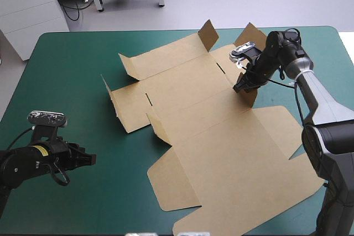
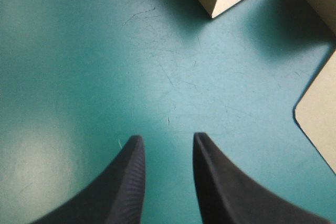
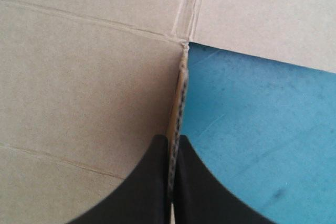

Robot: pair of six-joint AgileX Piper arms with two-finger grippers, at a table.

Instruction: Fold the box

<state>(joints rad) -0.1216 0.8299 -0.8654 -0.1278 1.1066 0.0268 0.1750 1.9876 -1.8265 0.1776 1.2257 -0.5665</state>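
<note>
Brown box (image 1: 221, 136) flap clamped in right tool (image 1: 243, 88), arm bent downward; left tool (image 1: 92, 158) apart, hovering low.

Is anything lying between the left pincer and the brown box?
Nothing visible. Only bare teal-green cover lies between the open left pincer and the nearest flaps of the box ahead of it. The right pincer needs no path: it is shut on a raised flap of the box.

No readable text, labels, brands, numbers, signs in any view. Brown box (image 1: 221, 142) board unprinted; teal-green counter (image 1: 72, 92) cover unmarked.
</note>
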